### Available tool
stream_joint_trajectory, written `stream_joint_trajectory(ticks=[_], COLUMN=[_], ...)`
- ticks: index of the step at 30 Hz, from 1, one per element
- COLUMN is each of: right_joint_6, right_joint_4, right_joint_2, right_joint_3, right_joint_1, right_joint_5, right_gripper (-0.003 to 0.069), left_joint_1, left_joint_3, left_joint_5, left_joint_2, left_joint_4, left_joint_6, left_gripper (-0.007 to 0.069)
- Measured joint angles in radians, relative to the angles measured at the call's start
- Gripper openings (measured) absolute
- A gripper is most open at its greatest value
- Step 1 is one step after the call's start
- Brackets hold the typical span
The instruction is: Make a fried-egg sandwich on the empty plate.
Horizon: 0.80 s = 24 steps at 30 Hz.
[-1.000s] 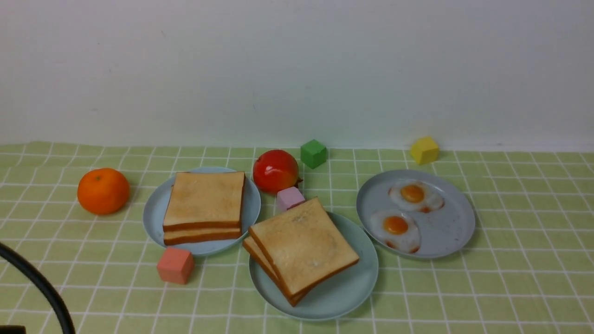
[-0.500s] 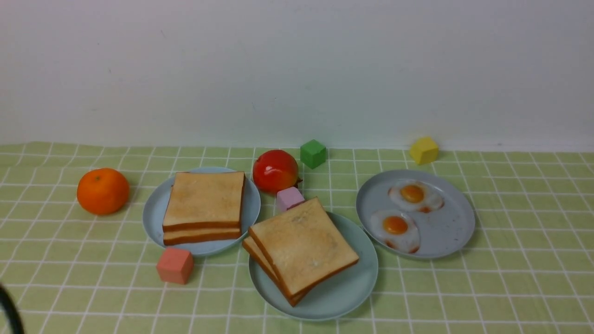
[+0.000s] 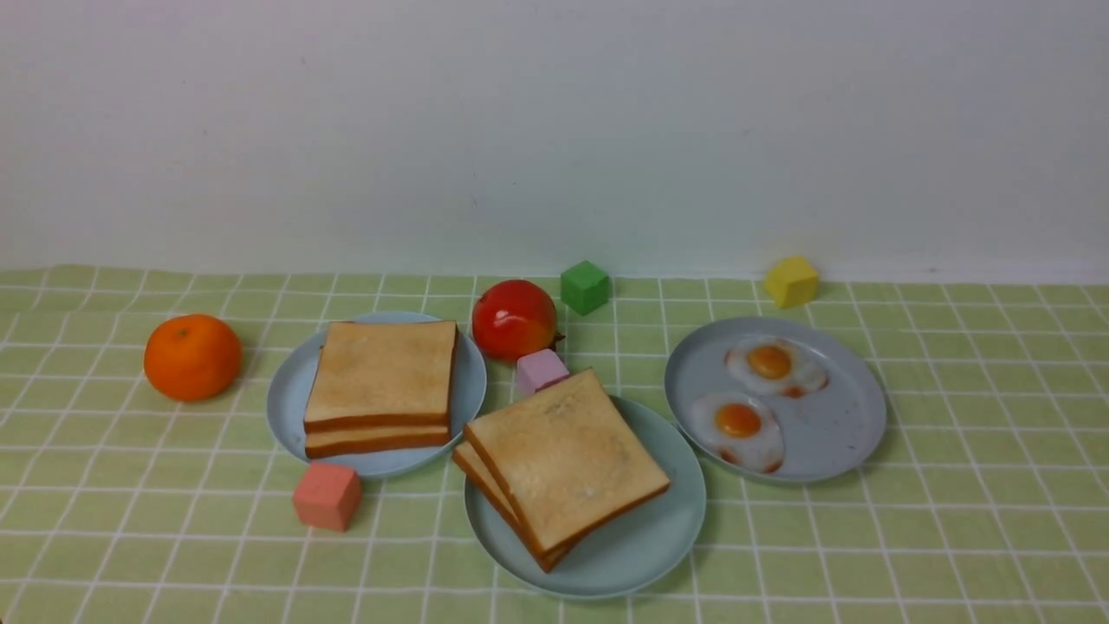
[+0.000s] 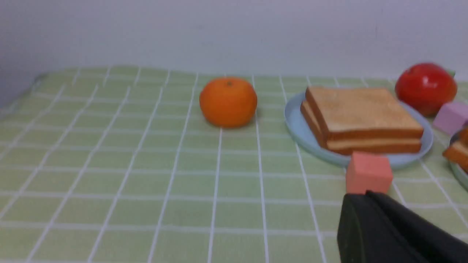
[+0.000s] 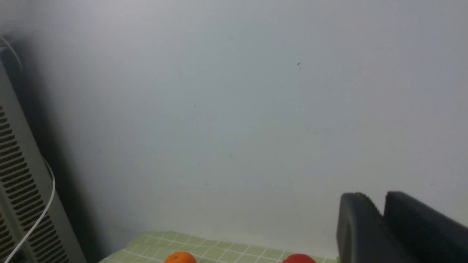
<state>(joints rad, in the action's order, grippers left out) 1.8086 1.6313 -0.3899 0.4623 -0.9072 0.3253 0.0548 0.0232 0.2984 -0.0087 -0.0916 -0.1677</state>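
Gone from my front view's seven o'clock corner is the left arm's dark cable. The left end effector sits pressed together and the right end effector sits part open; the stacked tan toast sandwich looks finished on the mint-green plastic plate.

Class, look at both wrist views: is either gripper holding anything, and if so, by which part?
Nothing is held. The left gripper shows shut fingers and the right gripper part-open ones, with nothing between them.

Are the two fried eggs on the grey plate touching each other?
Touching. The front view shows no strip of bare grey plate between the farther fried egg and the nearer fried egg; their scalloped white edges meet.
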Motion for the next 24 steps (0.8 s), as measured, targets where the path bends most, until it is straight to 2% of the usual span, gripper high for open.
stream_joint_trajectory(ticks=[3,11,24], right_joint_6=[0.000,0.000,-0.001], right_joint_4=[0.003,0.007,0.007], right_joint_2=[0.000,0.000,0.000], right_joint_3=[0.000,0.000,0.000], right_joint_1=[0.000,0.000,0.000], right_joint_5=[-0.005,-0.019,-0.020], right_gripper=[0.0133,0.0144,0.0155], left_joint_1=[0.000,0.000,0.000], left_joint_3=[0.006,0.006,0.007], left_joint_5=[0.098,0.096,0.095], left_joint_2=[-0.002,-0.002,-0.002], left_joint_4=[0.016,0.028,0.030], left_joint_6=[-0.003,-0.102,-0.110], left_gripper=[-0.0010,-0.0006,0.0002])
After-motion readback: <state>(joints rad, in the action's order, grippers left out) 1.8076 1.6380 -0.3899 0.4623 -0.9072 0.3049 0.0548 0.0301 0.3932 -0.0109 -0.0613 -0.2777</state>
